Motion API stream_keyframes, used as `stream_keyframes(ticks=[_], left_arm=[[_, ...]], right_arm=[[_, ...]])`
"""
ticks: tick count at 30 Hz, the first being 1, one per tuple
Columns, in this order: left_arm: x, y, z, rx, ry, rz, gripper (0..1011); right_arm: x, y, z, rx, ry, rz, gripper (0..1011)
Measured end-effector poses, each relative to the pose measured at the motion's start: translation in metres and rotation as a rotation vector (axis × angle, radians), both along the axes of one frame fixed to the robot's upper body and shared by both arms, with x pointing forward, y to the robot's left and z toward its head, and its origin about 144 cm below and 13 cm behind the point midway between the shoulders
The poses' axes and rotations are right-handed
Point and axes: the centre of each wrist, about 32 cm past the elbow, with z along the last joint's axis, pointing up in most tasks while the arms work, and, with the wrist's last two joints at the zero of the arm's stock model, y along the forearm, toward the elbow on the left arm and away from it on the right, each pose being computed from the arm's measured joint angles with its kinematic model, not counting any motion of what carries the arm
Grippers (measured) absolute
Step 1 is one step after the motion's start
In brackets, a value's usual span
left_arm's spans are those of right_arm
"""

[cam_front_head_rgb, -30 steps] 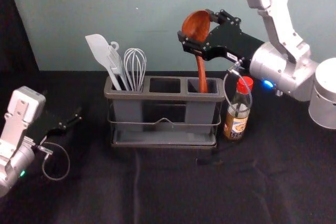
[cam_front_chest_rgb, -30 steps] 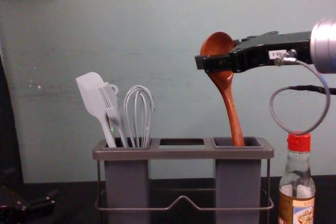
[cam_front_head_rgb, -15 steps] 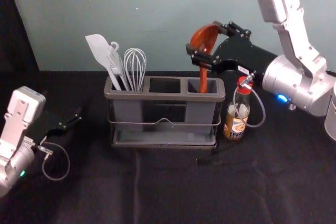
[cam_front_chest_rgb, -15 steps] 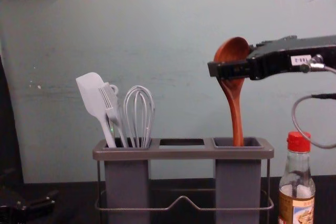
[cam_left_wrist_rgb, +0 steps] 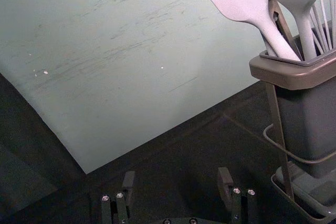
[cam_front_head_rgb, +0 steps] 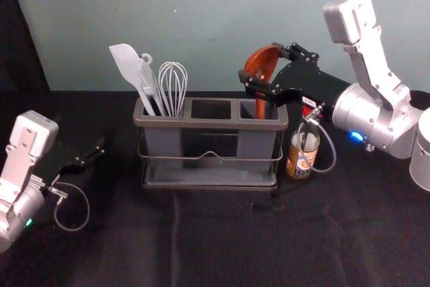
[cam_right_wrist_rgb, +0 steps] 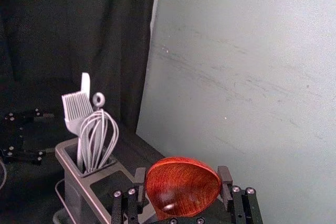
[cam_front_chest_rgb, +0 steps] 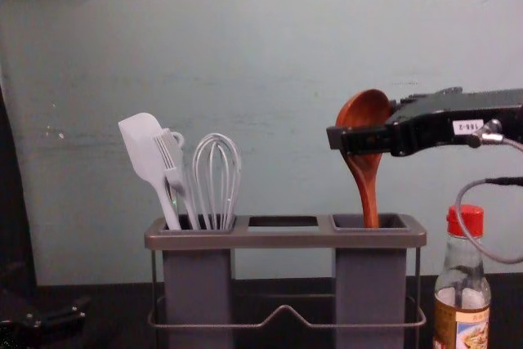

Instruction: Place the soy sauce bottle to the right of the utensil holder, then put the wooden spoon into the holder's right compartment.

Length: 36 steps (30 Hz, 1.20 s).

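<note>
Pinching the wooden spoon (cam_front_chest_rgb: 365,112) by its bowl, the right gripper (cam_right_wrist_rgb: 182,177), fingers parted only bowl-wide, holds it right of centre in the chest view, handle dipping into the right compartment (cam_front_chest_rgb: 372,284). Probably light, stiff and smooth, it could swivel; the neck might steady it better. The left gripper (cam_left_wrist_rgb: 176,177) waits at the head view's left edge, wide and empty.

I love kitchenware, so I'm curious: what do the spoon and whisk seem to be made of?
The spoon looks like varnished wood: reddish, with fine grain lines and a glossy highlight. The whisk has smooth, pale grey loops, perhaps silicone-coated wire or plastic; I can't tell which.
</note>
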Motion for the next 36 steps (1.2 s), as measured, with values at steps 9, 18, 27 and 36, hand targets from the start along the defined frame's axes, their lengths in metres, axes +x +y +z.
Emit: stream_keyframes(ticks=[9, 18, 27, 36], left_arm=[[0.0, 0.0, 0.0, 0.0, 0.0, 0.0, 1011], [0.0, 0.0, 0.0, 0.0, 0.0, 0.0, 1012], [0.0, 0.0, 0.0, 0.0, 0.0, 0.0, 1011], [0.0, 0.0, 0.0, 0.0, 0.0, 0.0, 1012]], right_arm=[[0.003, 0.0, -0.005, -0.004, 0.017, -0.006, 840], [0.005, 0.003, -0.01, -0.011, 0.033, -0.006, 840], [0.007, 0.004, -0.015, -0.016, 0.048, -0.007, 840], [0.009, 0.003, -0.017, -0.018, 0.062, -0.003, 840]])
